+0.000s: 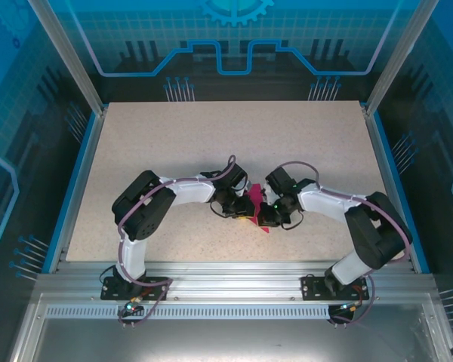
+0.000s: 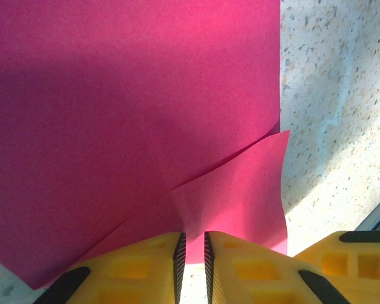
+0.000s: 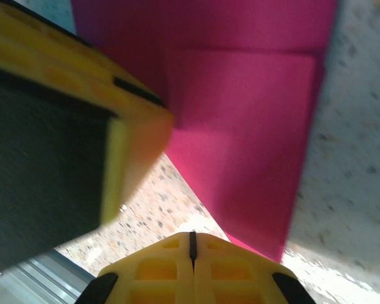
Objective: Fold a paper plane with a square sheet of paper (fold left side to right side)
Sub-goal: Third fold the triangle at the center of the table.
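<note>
Working a thin pink sheet between two close-set pincers

Top view: the sheet of paper [image 1: 254, 200] lies on the table [image 1: 174, 151] toward its near side, between the left gripper [image 1: 238, 209] and the right gripper [image 1: 267, 219]. It looks light, limp and easily creased, so I judge it best taken gently by an edge or corner. Left wrist view: a folded flap [image 2: 240, 190] lies over the sheet. The left jaws stand a narrow slit apart at its near edge; whether they nip it I cannot tell. Right wrist view: the right jaws are pressed together, empty, just short of the sheet's near corner.
</note>
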You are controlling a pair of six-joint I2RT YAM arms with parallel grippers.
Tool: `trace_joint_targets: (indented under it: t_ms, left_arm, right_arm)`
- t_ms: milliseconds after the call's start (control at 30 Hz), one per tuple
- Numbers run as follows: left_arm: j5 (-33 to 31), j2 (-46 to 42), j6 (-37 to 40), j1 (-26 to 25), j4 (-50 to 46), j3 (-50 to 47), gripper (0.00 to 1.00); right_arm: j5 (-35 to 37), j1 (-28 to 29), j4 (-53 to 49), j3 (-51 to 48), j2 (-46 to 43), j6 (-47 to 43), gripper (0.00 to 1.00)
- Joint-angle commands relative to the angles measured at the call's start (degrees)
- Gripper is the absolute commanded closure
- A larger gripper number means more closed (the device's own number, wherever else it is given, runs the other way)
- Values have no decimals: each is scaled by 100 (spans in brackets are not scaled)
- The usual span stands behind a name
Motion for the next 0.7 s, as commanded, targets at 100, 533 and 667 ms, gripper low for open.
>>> trace_joint_targets:
  t_ms: [100, 533, 667]
  left_arm:
    - [-460, 270, 59, -2, -397, 21, 79]
    - [-634, 463, 173, 34, -676, 204, 80]
    - [-671, 481, 185, 75, -695, 188, 80]
  right_arm:
    - [67, 112, -26, 261, 538, 76, 97]
    - [218, -117, -278, -545, 297, 78, 98]
    - [102, -288, -209, -877, 90, 68, 98]
